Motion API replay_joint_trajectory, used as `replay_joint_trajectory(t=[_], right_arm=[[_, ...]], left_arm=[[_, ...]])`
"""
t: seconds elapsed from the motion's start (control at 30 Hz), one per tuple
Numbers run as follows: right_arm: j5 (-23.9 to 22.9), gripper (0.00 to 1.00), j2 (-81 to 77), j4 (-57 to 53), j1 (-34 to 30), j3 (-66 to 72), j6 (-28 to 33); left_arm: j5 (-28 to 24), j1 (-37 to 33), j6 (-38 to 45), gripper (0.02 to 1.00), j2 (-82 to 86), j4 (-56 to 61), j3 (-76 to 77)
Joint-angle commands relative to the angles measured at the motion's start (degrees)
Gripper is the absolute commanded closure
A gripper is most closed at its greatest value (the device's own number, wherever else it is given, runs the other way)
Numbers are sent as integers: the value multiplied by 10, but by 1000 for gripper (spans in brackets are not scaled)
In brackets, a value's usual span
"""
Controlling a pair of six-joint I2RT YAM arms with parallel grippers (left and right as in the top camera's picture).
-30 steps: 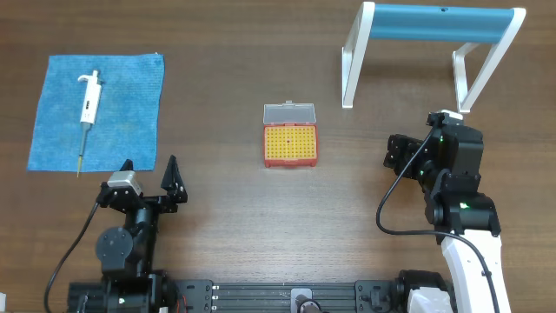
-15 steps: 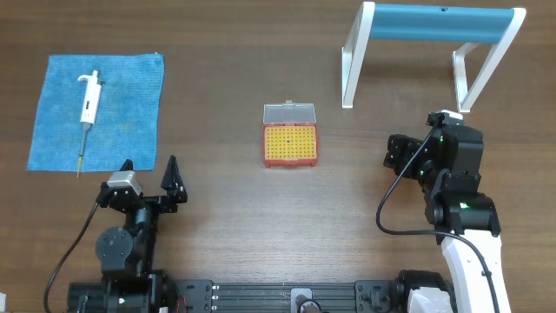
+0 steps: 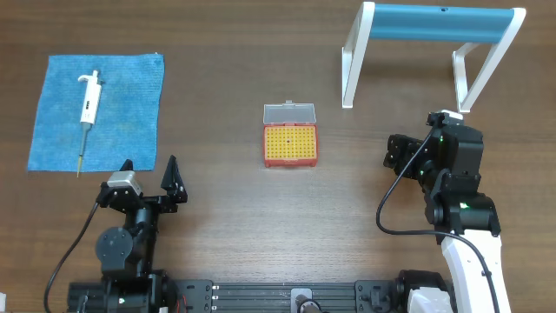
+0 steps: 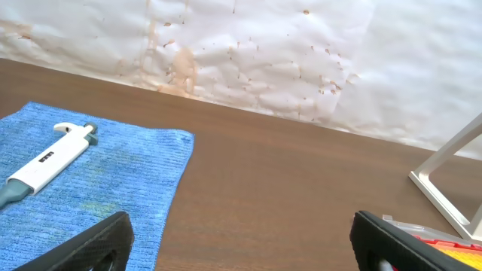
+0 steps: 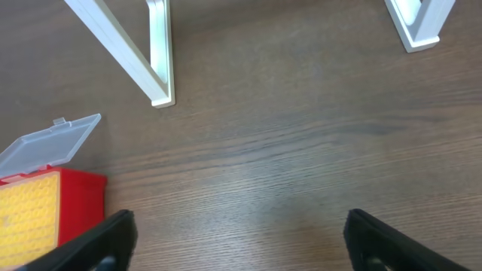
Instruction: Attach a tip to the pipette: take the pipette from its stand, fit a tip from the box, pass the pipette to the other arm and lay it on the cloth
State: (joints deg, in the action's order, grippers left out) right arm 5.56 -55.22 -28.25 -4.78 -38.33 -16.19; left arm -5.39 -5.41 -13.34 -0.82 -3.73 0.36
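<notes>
- The pipette [image 3: 89,103] lies on the blue cloth [image 3: 122,130], white body flat, its thumb end toward 12 o'clock and its thin yellowish tip [image 3: 80,159] toward 6 o'clock, reaching the cloth's near edge; no gripper touches it; the left wrist view shows it [image 4: 45,162] resting on the cloth [image 4: 128,173] with the hooked head raised a little off the weave.
- The cloth is spread flat at about 10 o'clock on the table [image 3: 217,226], well apart from the rest.
- The tip box [image 3: 291,145] sits near the middle of the table, red walls, yellow rack of tips showing, its clear lid [image 3: 289,113] folded back toward 12 o'clock; the right wrist view shows it [image 5: 45,211] with the lid [image 5: 49,143] open.
- The stand [image 3: 434,22], a blue bar on white legs, is at about 1 o'clock on the table; nothing hangs on it.
- The left gripper [image 3: 149,163] is at 5 o'clock of the cloth, just beside its corner, fingers spread wide and holding nothing; in its own view [image 4: 241,233] the two dark fingers frame bare table.
- The right gripper [image 3: 389,153] is at 3 o'clock of the tip box, well apart from it, at 6 o'clock of the stand; its fingers are spread wide too [image 5: 239,233], nothing between them.
</notes>
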Motion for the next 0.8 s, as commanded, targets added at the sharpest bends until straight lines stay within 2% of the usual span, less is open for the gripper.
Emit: replay_joint_trajectory(t=[0.03,0.17,0.3,0.37,0.5,0.73,0.8], right_arm=[[-22,49,30,87,3,27,20],[-22,49,155,294,10,141,75],[-37,18,289,423,10,266,98],[-37,20,346,452,11,317,114],[-35,20,447,438,13,382,114],[-34,23,551,241,13,381,113],[-36,23,550,241,13,381,114]], left_arm=[[-2,2,5,91,6,-5,0],[-2,2,5,91,6,-5,0],[-2,2,5,91,6,-5,0],[-2,2,5,91,6,-5,0],[-2,2,5,91,6,-5,0],[-2,2,5,91,6,-5,0],[-2,2,5,91,6,-5,0]])
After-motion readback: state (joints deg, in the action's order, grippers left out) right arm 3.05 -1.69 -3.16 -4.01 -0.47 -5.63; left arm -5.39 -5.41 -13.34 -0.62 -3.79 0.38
